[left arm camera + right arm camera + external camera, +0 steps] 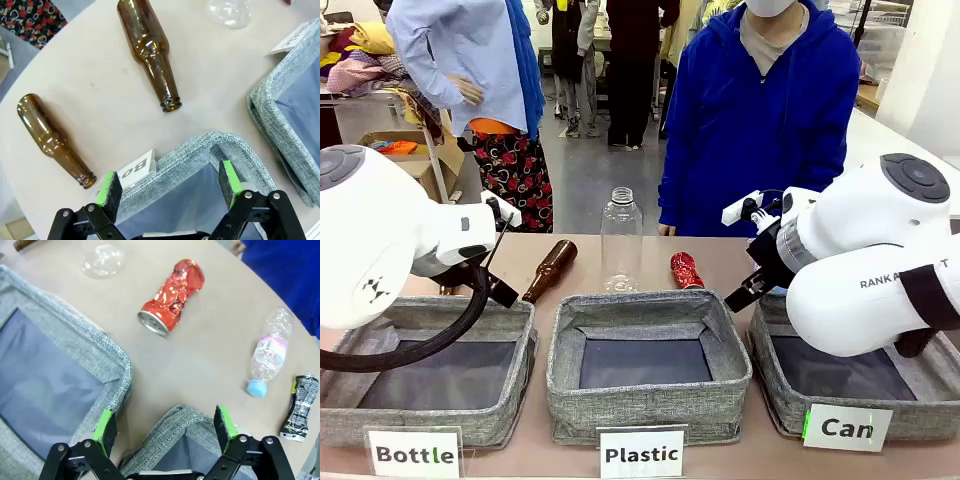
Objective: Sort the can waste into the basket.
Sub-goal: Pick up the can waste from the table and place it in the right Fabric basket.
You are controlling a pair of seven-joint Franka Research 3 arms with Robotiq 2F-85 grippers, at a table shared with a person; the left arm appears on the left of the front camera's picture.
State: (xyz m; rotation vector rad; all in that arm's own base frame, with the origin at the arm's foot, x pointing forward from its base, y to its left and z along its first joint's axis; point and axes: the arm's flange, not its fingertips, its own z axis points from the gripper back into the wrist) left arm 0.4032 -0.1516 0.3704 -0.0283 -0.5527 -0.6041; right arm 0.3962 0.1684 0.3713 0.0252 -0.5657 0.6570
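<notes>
Both cans lay on the table [210,360], outside the baskets. The red can [171,296] lay on its side on bare tabletop beyond the corner of the "Can" basket [172,422], apart from it. The black-and-silver can [300,407] lay farther off, near the table's edge on the person's side. A small clear bottle with a blue cap [267,352] lay on its side between the two cans, touching neither.

The right claw [165,421] hung over the far left corner of the "Can" basket, its fingers spread wide and holding nothing. The "Plastic" basket [90,340] stood just beside that corner, with a narrow strip of table between the two rims.

From the front, a tall clear bottle [621,240] stood upright behind the "Plastic" basket, near the red can on the robot's left side of it. A brown bottle [550,270] lay farther left.

The left claw [170,182] was also wide open and empty, over a corner of the "Bottle" basket [200,145]. Two brown bottles lay beyond it, one nearer [52,140] and one farther [150,50].

A person in a blue hooded top [760,110] stood at the far edge of the table, behind the cans.
</notes>
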